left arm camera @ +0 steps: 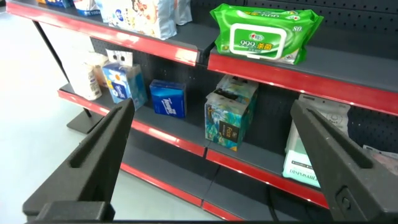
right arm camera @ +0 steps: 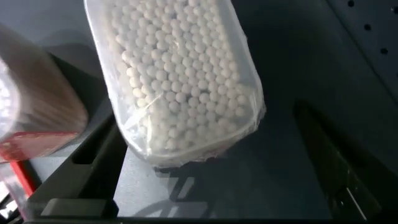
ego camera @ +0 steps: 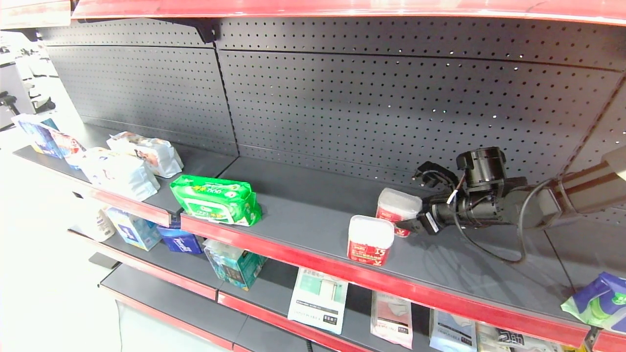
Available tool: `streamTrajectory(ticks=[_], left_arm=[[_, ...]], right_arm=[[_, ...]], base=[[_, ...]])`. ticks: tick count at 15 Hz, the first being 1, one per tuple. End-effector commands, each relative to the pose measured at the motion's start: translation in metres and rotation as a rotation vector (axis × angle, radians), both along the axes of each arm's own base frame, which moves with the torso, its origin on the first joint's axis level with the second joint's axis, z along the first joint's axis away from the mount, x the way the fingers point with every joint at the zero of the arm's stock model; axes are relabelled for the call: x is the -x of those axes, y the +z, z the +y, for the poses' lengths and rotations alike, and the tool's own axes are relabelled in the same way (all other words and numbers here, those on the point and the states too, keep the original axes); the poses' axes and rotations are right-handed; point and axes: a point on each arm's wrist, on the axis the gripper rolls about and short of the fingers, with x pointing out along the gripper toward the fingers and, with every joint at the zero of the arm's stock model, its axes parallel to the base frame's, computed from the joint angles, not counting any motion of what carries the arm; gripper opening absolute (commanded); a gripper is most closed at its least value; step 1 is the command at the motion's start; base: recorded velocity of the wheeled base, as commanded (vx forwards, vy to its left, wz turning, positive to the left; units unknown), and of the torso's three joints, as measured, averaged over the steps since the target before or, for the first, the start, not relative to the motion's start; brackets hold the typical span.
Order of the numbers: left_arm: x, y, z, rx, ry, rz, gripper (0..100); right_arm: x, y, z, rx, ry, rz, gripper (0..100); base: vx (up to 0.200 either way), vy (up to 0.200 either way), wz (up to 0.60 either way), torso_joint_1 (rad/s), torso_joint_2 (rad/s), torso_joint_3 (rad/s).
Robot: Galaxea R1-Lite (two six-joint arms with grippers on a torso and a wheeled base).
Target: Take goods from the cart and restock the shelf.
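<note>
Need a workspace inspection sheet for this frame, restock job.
Surface: grey shelf deck with a red front edge.
Job's things: front tub stands near the edge; rear tub sits behind it, inside the right claw.
Clutter: green wipes pack; white bags further left.
Grippers: right claw open around rear tub; left claw open, facing lower shelves.
Cables: black cable loops under the right wrist.
Surroundings: pegboard back panel; lower shelves stocked.

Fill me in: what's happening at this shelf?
The right pincer is at the shelf, open around a tub of cotton swabs. That tub stands behind a second tub, which is near the shelf's red front edge. The left pincer is open and empty, facing the lower shelves.
</note>
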Motion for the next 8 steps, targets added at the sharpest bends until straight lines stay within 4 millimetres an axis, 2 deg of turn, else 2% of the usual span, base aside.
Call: streamTrajectory(ticks=[1, 8], left_arm=[[0.0000, 0.0000, 0.0000, 0.000, 0.000, 0.000, 100], [0.0000, 0.0000, 0.0000, 0.000, 0.000, 0.000, 100]], right_arm=[[-0.0008, 0.0019, -0.0002, 0.006, -0.009, -0.008, 100], [-0.0016, 0.0028, -0.0037, 0.009, -0.025, -0.012, 100]], base=[[0.000, 0.000, 0.00, 0.000, 0.00, 0.000], [0.000, 0.000, 0.00, 0.000, 0.00, 0.000]])
